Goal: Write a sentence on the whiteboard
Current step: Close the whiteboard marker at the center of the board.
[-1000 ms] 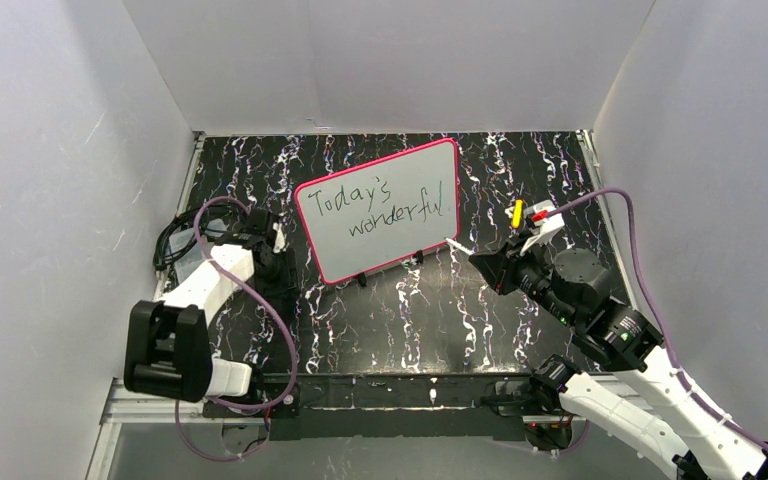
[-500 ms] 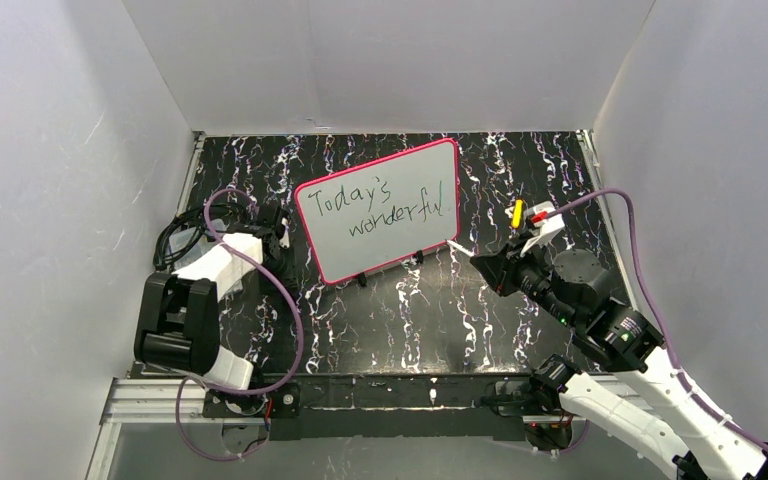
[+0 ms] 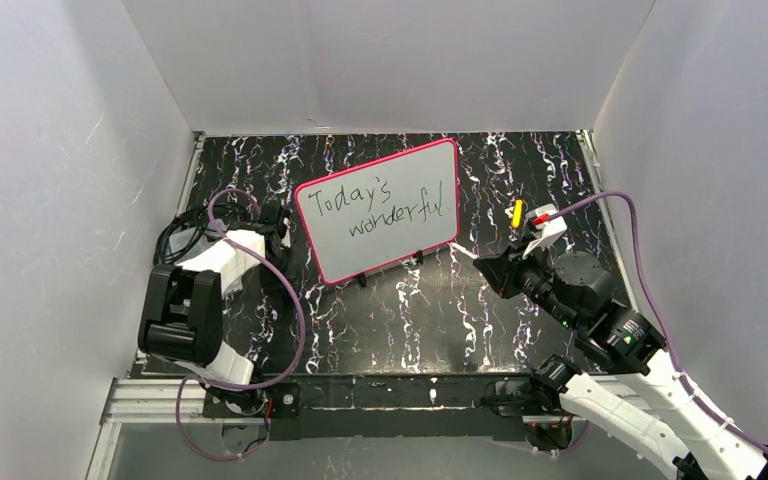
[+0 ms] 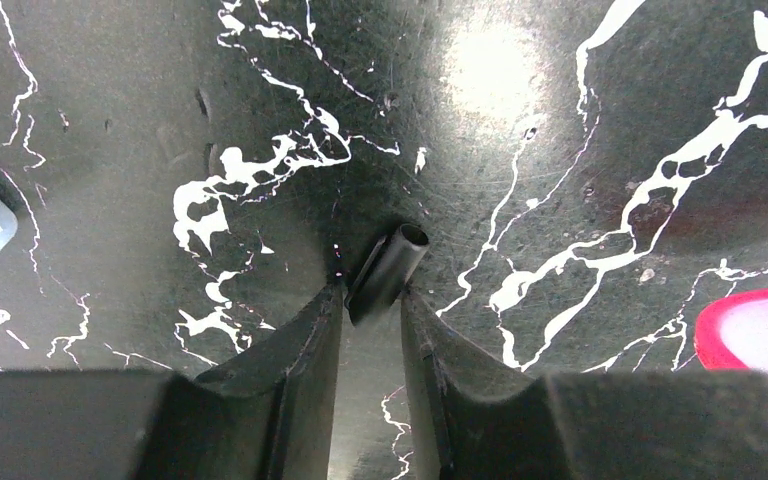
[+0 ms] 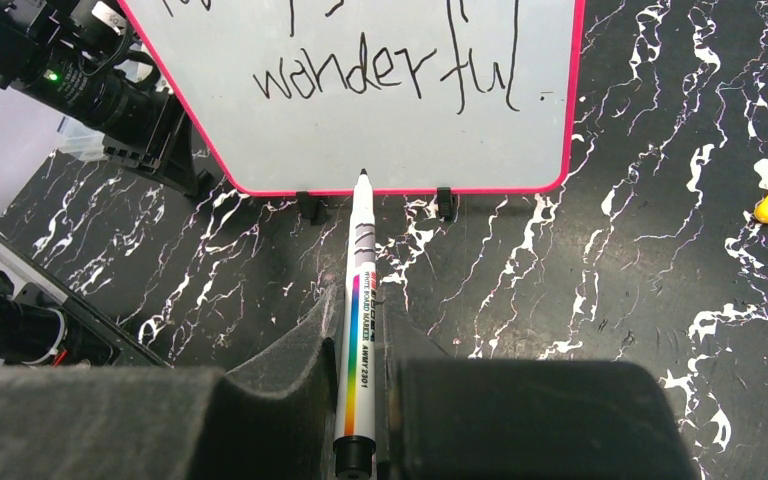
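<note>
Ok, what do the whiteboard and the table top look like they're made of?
The whiteboard: smooth, pale coated panel, probably melamine or painted steel; ink sits crisp. Its pink-red frame looks plastic. The table: black, white-veined marble print, glossy; glare and fine scratches suggest laminate or vinyl, not stone.

Plain white walls [image 3: 380, 60] closed the space on three sides, matte and evenly lit. The tabletop [image 3: 410, 320] was black with white marble veining (a soft glare sat on it in the left wrist view), and a metal rail [image 3: 125, 402] edged its near side.
</note>
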